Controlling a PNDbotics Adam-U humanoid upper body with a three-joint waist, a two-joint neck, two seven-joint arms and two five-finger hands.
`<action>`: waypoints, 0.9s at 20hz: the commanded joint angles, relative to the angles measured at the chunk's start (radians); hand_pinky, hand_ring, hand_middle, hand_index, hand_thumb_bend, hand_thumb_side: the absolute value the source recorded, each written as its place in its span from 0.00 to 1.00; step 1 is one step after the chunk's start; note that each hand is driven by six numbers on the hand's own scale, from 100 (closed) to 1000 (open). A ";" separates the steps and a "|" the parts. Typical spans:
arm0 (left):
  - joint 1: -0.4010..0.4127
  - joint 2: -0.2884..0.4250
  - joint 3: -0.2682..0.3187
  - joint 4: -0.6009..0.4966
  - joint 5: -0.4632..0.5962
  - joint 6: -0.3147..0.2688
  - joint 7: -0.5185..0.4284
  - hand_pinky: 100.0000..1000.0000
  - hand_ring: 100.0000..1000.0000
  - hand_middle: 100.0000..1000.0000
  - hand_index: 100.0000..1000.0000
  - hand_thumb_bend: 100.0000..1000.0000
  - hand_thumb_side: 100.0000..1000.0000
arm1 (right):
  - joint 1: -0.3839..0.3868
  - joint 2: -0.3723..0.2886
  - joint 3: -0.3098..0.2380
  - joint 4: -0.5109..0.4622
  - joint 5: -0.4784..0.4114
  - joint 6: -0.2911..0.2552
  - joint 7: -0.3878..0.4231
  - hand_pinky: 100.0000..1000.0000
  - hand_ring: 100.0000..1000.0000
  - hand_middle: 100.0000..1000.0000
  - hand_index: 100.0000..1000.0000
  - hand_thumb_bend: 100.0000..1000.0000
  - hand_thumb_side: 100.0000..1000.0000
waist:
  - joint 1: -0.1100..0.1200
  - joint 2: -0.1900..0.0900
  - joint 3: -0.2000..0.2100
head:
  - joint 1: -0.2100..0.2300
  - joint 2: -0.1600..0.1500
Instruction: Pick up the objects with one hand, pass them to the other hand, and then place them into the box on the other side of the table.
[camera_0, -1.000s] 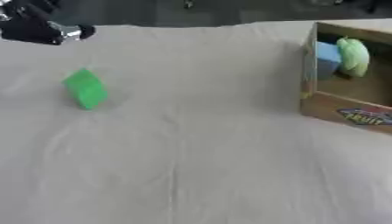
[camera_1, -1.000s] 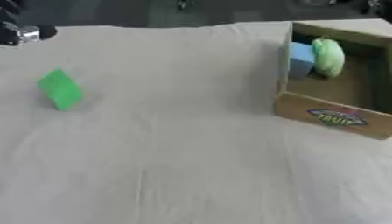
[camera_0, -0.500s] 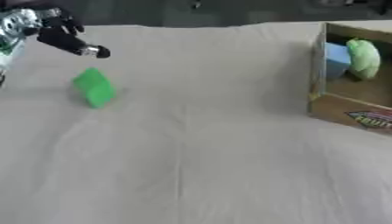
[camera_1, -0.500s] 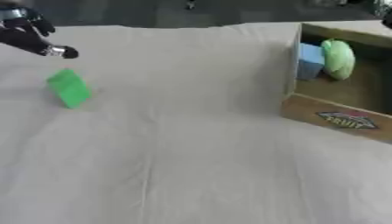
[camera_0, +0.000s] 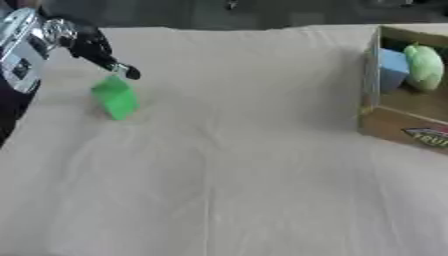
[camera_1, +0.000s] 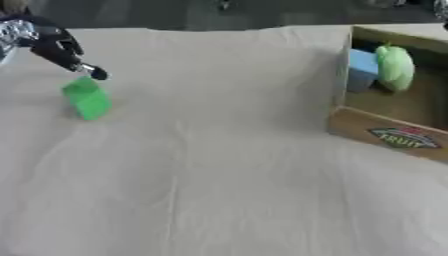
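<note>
While the left hand (camera_0: 87, 45) reaches in from the upper-left corner, its dark fingers (camera_1: 63, 50) stretch out straight, released, w/ the fingertip just above the top of the green block (camera_0: 115, 98) — can't tell if it's touching. The block lies tilted on the cream cloth-covered table (camera_0: 227, 165), far left side, well apart from the cardboard box (camera_1: 385, 135) at the right edge, which holds a blue block (camera_1: 361, 68) & a light-green rounded object (camera_1: 395, 66) side by side.
</note>
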 joint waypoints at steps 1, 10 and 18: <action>-0.029 0.025 0.018 0.003 -0.022 0.028 -0.054 0.86 0.85 0.75 0.83 0.78 0.52 | -0.009 -0.021 -0.008 -0.003 0.008 -0.001 -0.001 1.00 1.00 0.85 0.98 0.00 0.44 | -0.002 -0.028 0.003 | 0.000 -0.001; -0.022 0.052 0.001 0.038 -0.026 -0.012 -0.079 0.88 0.85 0.75 0.82 0.81 0.51 | -0.002 -0.026 -0.008 0.003 0.013 -0.002 -0.004 1.00 1.00 0.85 0.98 0.00 0.43 | 0.003 -0.032 0.014 | -0.014 0.009; -0.003 0.046 0.000 0.097 -0.063 -0.027 -0.079 0.88 0.85 0.74 0.82 0.83 0.52 | 0.000 -0.022 -0.008 0.002 0.012 -0.003 -0.005 1.00 1.00 0.84 0.97 0.00 0.43 | 0.002 -0.032 0.013 | 0.000 0.007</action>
